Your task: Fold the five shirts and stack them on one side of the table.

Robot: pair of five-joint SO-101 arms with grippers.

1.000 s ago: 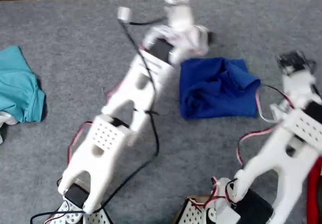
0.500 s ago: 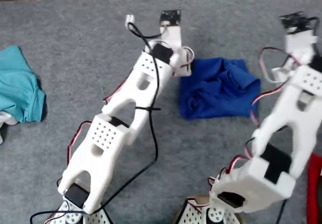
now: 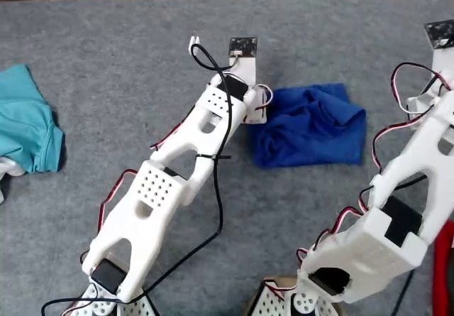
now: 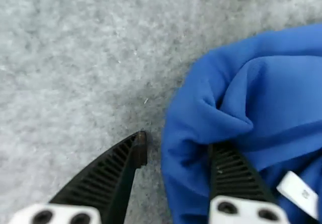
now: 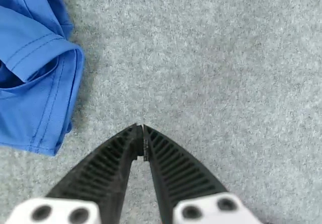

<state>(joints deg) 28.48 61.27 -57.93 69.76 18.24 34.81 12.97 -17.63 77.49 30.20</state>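
Nearest you, your left arm point(image 3: 163, 188) and right arm point(image 3: 383, 238), both white plastic, rose from the near edge of the grey felt-covered table point(image 3: 106, 60) and reached away across it.

Midway out lay the crumpled royal-blue cotton shirt point(image 3: 312, 128). It was bunched into a rough square with loose folds on top, not yet flat.

Your left gripper point(image 4: 178, 148) stood at the shirt's left edge with its jaws parted and holding nothing. One black ribbed finger point(image 4: 121, 168) rested on bare felt just beside the cloth. The other finger point(image 4: 229, 168) sat tucked under a rolled lip of blue fabric.

Your right gripper point(image 5: 141, 133) was pinched shut on nothing, over bare felt just beside the shirt's stitched edge on the opposite side.

Well apart, at the table's left side, lay a teal shirt point(image 3: 25, 121) that looked already folded, likely the start of the stack.

The step in hand appeared to be taking hold of the blue shirt to spread it. To do it well, you needed to close the left jaws only once the rolled edge sat fully between them, so the pinch caught cloth and not felt. The right gripper needed opening first, then a matching bite on the edge near it. Drawing both edges apart, low over the table, should have flattened the bunching before any fold. Lifting high risked the soft cloth sagging and collapsing again.
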